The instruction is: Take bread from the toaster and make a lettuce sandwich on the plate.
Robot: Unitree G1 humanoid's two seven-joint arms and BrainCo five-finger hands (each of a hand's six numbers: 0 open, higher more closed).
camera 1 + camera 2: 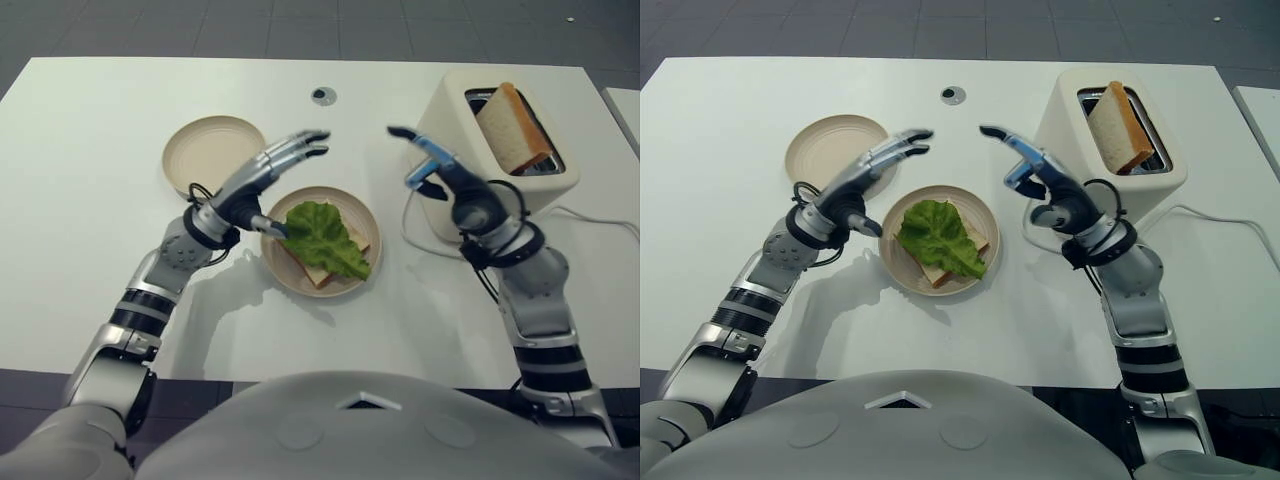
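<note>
Lettuce (322, 238), one leaf, lies on one bread slice (312, 270) in the plate (368, 212), which sits at the near middle of the bench (100, 150). That makes the sandwich half built, by my reading: base and filling are down, the top is missing.

The left hand (265, 175) hovers over the plate's left rim, fingers stretched out flat and holding nothing. The right hand (440, 175) hangs just right of the plate, between it and the toaster (450, 110), its fingers nearly closed and likewise empty.

One toaster stands to the right of the plate and farther back, with one slice of toast (512, 128) sticking up out of its slot (the second slot looks empty). The step in hand seems to be fetching that slice. The next move probably calls for the right hand to swing back over the slot, pinch the toast by its raised edge, lift it straight up and lay it on the leaf.

A second plate (212, 152), bare, lies left of the first and farther back, so two plates in all. One cable (406, 228) loops right of the plate.
</note>
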